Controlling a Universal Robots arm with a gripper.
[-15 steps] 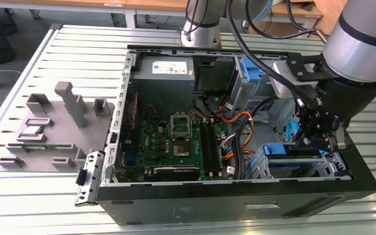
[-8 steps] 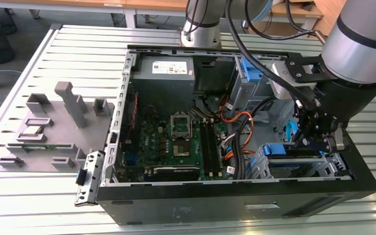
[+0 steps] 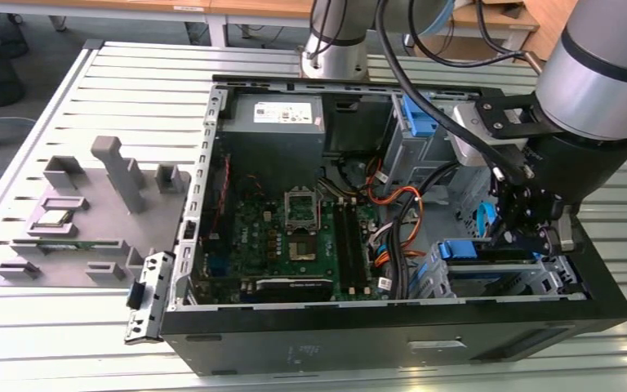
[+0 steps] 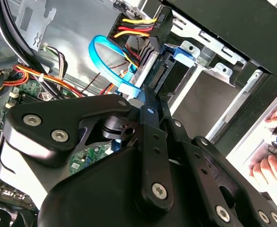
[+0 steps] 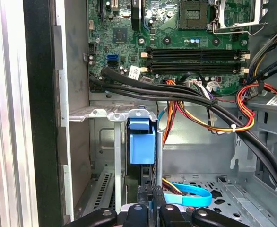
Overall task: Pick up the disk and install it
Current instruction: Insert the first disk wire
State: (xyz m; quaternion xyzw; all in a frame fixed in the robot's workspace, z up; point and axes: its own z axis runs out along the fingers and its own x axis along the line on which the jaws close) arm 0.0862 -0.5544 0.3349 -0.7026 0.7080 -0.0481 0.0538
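One Drive at the Bay

You have the black gripper (image 5: 150,201) lowered into the open black computer case (image 3: 401,343), at the metal drive cage (image 5: 115,142). Its jaws look clenched on the edge of the silver hard drive in its blue plastic carrier (image 5: 142,142), standing upright in the cage slot, apparently seated.

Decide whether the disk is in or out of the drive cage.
In: the disk stands on edge between the cage's metal rails, gripper shut on its end.
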